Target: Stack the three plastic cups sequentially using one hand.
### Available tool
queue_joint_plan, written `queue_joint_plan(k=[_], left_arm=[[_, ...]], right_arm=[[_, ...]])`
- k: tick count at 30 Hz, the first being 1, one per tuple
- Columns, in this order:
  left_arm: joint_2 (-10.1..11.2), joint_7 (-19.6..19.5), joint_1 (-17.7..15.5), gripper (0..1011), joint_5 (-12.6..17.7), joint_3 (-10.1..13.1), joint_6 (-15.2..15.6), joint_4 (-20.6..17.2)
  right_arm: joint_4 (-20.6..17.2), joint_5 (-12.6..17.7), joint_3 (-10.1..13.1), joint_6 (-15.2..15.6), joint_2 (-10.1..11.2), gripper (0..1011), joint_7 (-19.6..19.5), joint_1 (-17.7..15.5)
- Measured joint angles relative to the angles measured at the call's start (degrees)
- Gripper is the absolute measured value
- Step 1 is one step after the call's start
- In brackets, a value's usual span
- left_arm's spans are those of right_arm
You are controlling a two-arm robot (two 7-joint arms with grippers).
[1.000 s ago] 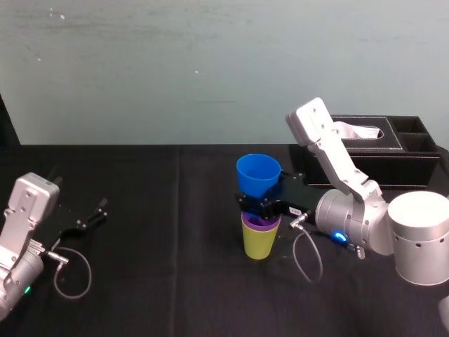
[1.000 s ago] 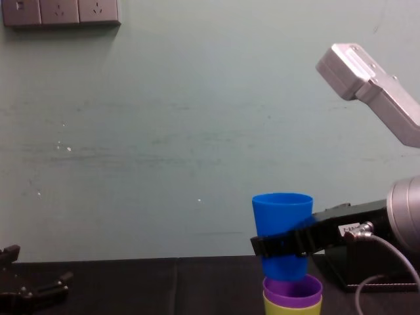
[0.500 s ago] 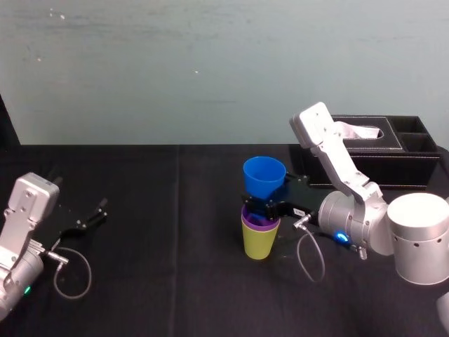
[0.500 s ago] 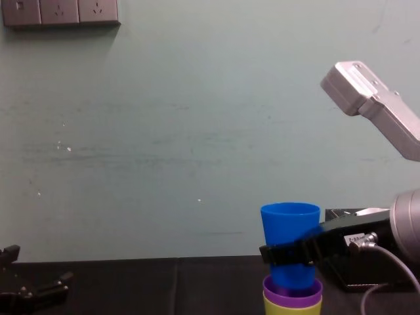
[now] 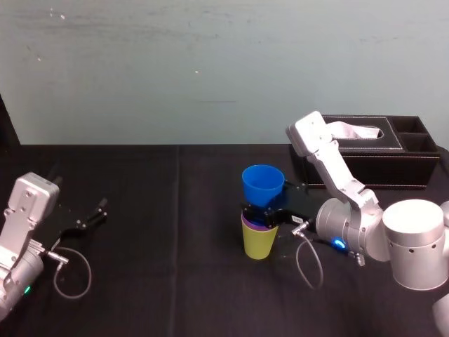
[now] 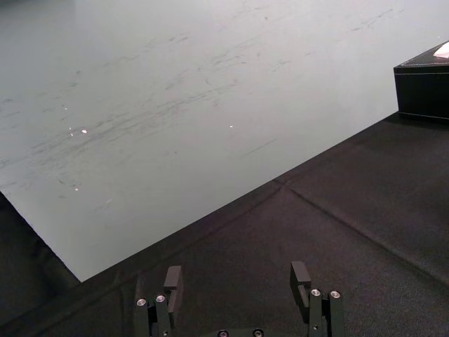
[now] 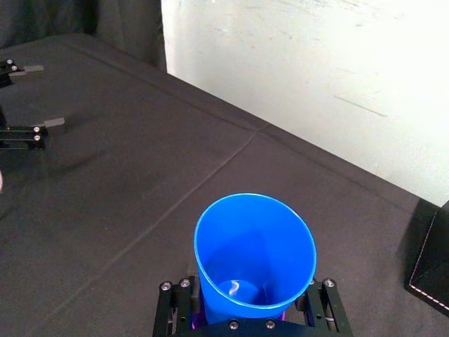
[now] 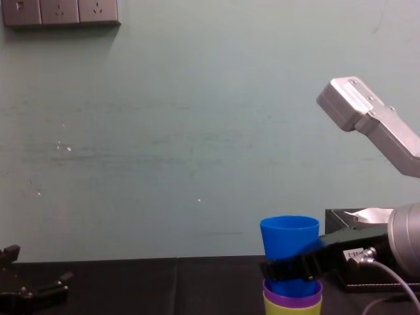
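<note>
A lime-green cup (image 5: 259, 241) stands upright in the middle of the black table, with a purple cup (image 5: 252, 223) nested in it so that only its rim shows (image 8: 292, 291). The blue cup (image 5: 262, 185) (image 8: 289, 244) (image 7: 252, 247) is held upright with its lower part sunk into the purple cup. My right gripper (image 5: 270, 214) (image 8: 289, 269) is shut on the blue cup's lower wall, a finger on each side. My left gripper (image 5: 91, 215) (image 6: 238, 279) is held open above the table at the far left, nothing between its fingers.
A black tissue box (image 5: 372, 151) with a white tissue sticking out stands at the back right, just behind my right arm. A grey cable (image 5: 309, 260) loops from the right wrist beside the cups. The pale green wall closes the back.
The right gripper has lowered the blue cup from above the stack down into the purple cup. The left arm has not moved.
</note>
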Motion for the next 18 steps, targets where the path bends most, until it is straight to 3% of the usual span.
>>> queue_joint_plan(k=[18], left_arm=[[0.0, 0.0, 0.0, 1000, 0.0, 0.0, 0.0, 0.0]], right_arm=[[0.6, -0.2, -0.2, -0.2, -0.3, 722, 0.4, 0.1]])
